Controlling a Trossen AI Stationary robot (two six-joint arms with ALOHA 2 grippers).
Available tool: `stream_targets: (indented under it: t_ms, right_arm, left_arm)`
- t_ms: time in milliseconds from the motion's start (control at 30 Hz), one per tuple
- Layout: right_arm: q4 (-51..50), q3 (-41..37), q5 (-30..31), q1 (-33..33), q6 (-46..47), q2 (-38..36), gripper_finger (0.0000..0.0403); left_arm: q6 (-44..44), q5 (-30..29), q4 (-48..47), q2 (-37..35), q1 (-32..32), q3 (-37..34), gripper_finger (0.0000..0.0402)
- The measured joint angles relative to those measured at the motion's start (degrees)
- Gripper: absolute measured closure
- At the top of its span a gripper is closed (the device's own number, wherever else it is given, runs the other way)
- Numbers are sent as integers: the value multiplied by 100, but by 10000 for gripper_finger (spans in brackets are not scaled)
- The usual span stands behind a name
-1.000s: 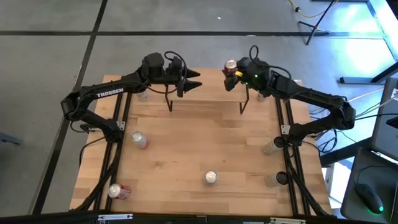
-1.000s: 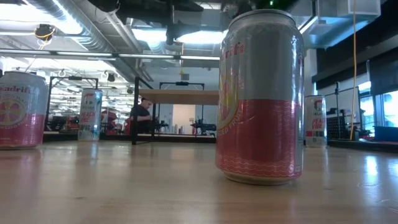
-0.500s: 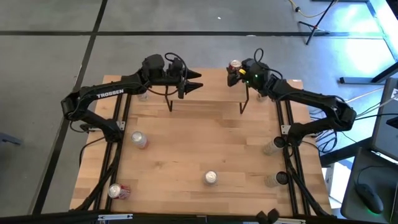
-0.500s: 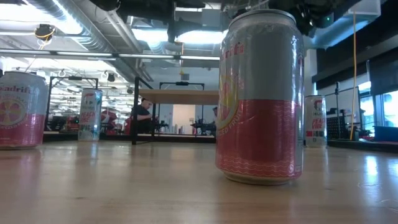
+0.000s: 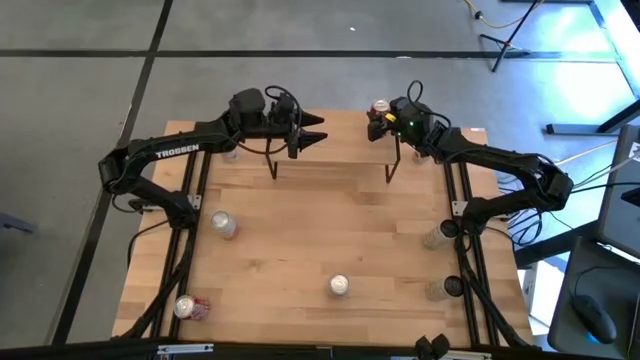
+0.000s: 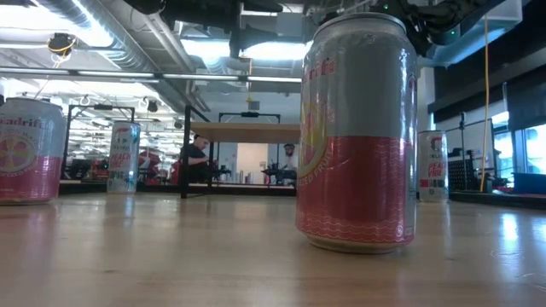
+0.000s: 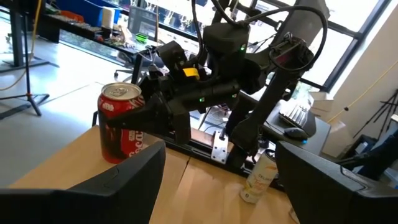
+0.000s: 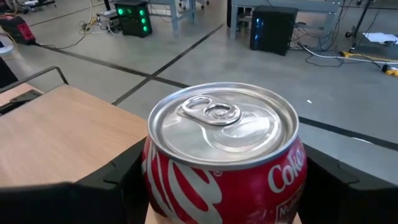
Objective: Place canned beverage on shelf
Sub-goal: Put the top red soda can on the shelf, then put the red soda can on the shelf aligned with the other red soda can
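Red can [image 8: 224, 155] | clamped in right gripper [image 5: 378, 117] jaws | base hidden, seemingly on shelf [image 5: 335, 135] | left gripper [image 5: 312, 135] released

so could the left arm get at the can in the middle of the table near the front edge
Probably yes. The can stands alone on open tabletop with nothing near it. The left gripper is over the shelf at the far side, open and empty, while the right gripper holds the red can.

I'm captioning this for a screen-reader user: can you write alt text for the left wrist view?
The right gripper holds an upright red can on the shelf, fingers either side of it. The left gripper's dark fingers frame the foreground, spread apart and empty; a pale can stands behind.
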Motion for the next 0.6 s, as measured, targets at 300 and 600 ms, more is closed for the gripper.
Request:
stream_targets:
  t_ms: [300, 600]
  right_arm:
    - [-236, 57, -4, 2, -11, -20, 22]
    - [-2403, 1479, -259, 401, -342, -601, 12]
  left_arm:
    - [-1, 16, 0, 0, 0, -2, 105]
    - [25, 504, -5, 2, -11, -2, 105]
